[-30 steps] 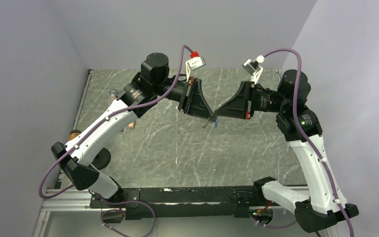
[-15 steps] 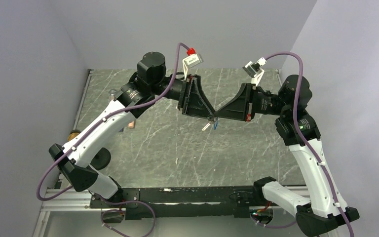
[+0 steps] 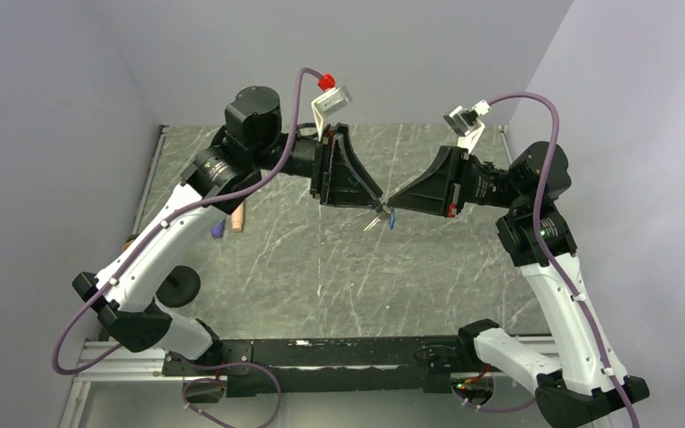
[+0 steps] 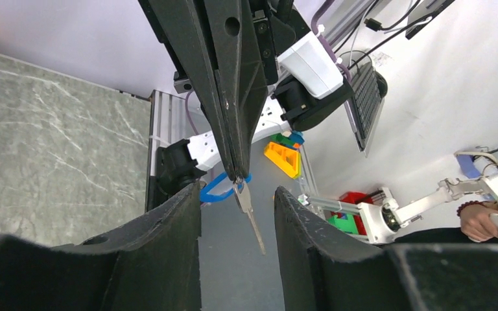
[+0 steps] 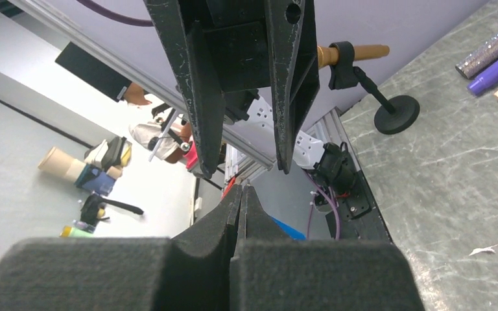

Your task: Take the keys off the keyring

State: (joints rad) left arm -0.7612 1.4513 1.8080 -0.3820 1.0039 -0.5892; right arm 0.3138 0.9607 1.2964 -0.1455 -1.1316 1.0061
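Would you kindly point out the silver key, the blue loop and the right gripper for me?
silver key (image 4: 251,218), left wrist view, on the middle of its blade.
blue loop (image 4: 215,194), left wrist view, on its band left of the key.
right gripper (image 4: 236,173), left wrist view, at its closed fingertips.

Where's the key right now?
In the left wrist view, the key hangs from the shut jaws of the right gripper, beside a blue loop, between the open jaws of the left gripper, above the table middle.

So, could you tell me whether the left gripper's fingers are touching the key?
Apart. The left wrist view shows the key hanging between the open left fingers, with a grey gap on either side.
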